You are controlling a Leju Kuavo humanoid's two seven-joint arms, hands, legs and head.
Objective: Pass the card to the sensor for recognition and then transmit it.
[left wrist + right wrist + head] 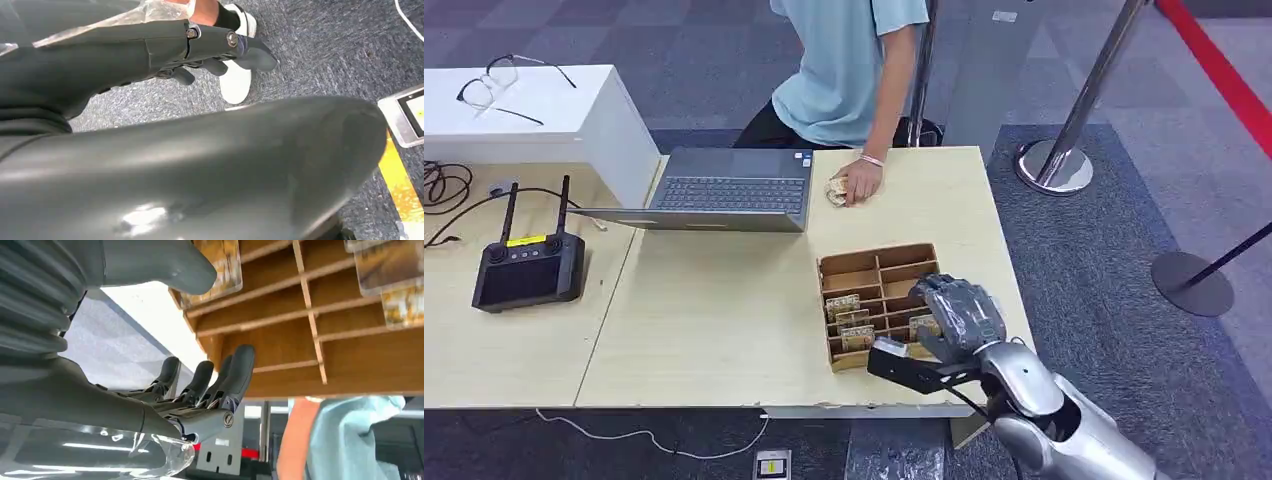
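Printed cards in clear sleeves (852, 322), standing in compartmented wooden tray (876, 268) near desk's (714, 320) front right corner. Right hand (957, 315) poised over tray's right side, fingers apart, holding nothing. Pick, sensor pass, handover all outstanding. Left hand (220, 47) hanging, open, empty.

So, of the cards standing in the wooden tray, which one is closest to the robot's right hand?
The card in the tray's right column, directly beside the right hand. The other three cards stand stacked in the left column, farther from the hand.
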